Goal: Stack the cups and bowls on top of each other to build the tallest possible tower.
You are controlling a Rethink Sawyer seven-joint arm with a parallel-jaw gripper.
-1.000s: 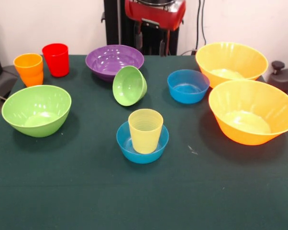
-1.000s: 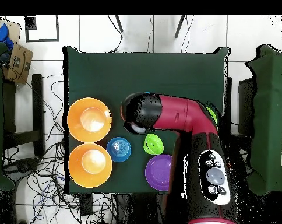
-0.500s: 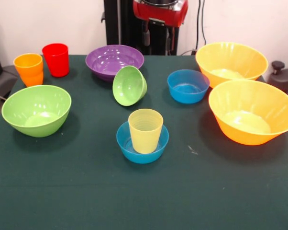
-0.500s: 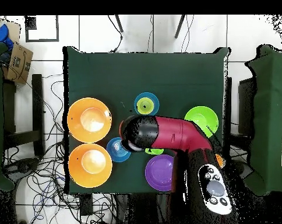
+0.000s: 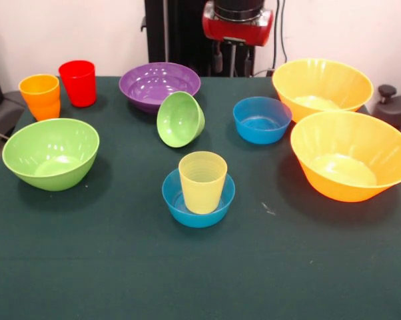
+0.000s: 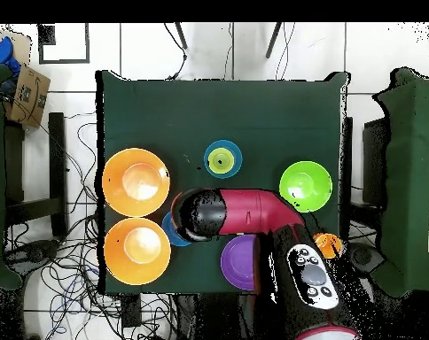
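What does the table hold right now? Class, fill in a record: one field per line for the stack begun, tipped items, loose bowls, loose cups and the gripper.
stack begun: yellow cup standing upright in a small blue bowl
tipped items: small green bowl on its side, beside the purple bowl
loose bowls: large green bowl, second small blue bowl, two large orange bowls
loose cups: orange cup and red cup, side by side
gripper: raised at the far edge, holding nothing; open or shut unclear

A dark green table (image 5: 87, 267) is carrying two big orange bowls (image 5: 350, 157), green (image 5: 50, 152), purple (image 5: 159, 83) and blue bowls (image 5: 262, 120), plus orange (image 5: 40, 95) and red cups (image 5: 78, 83).
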